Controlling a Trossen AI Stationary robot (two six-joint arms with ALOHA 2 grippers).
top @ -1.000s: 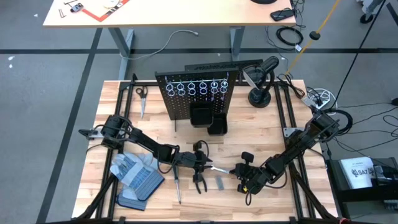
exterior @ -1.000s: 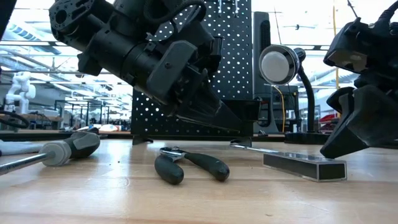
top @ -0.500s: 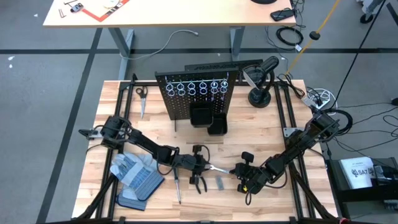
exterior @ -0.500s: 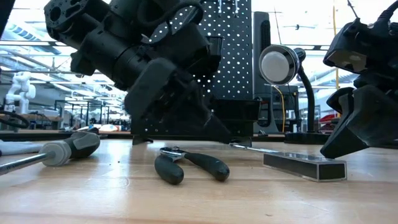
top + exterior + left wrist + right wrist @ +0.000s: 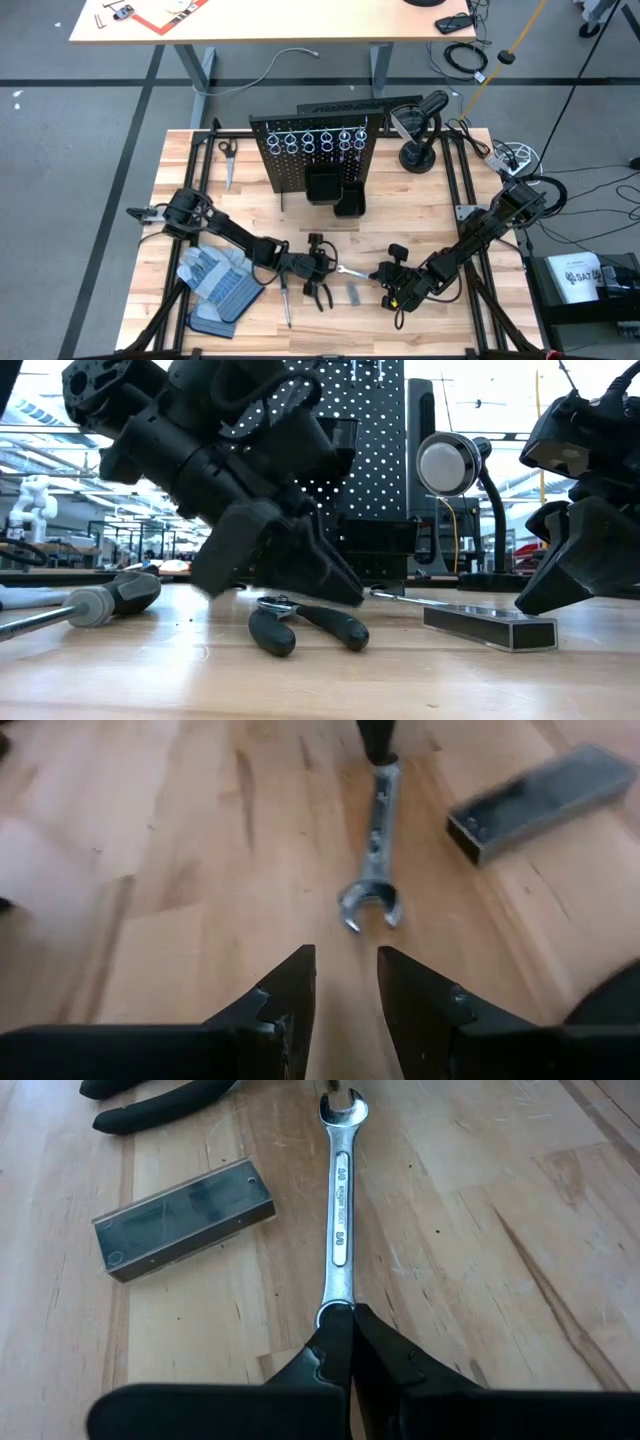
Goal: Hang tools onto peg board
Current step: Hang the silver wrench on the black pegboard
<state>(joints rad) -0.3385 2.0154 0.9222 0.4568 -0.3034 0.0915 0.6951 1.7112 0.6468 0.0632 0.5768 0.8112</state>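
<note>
High view, room: grey floor with dark lines; a light desk (image 5: 240,20) stands beyond the work table, a cable on the floor beside it.
Low view, room: a bright hall with ceiling lights and distant benches behind the table.
Table (image 5: 420,215): light wood planks, visible grain and knots, bordered by a black frame.
Peg board (image 5: 312,152): upright black perforated panel at the far middle of the table; a row of silver rings along its top, two black bins at its foot.
Lamp (image 5: 420,125): black desk lamp on the table's far right, just beside the peg board.
Gloves (image 5: 220,285): grey-and-blue pair at the near left, under the left arm.
Left gripper (image 5: 345,985): low over the near middle of the table, jaws slightly spread with nothing between them, pointed at the wrench's open end.
Right gripper (image 5: 352,1342): at table level, near right of centre, jaws pressed together on the wrench's ring end.
Pliers (image 5: 305,625): dark-handled, flat on the wood, below the left gripper.
Screwdriver (image 5: 285,303): flat on the wood, just left of the pliers.
Wrench (image 5: 340,1210): silver, flat on the wood, between the two grippers.
Grey metal piece (image 5: 185,1218): short bar, flat, beside the wrench, not touching it.
Scissors (image 5: 227,155): flat at the far left.
</note>
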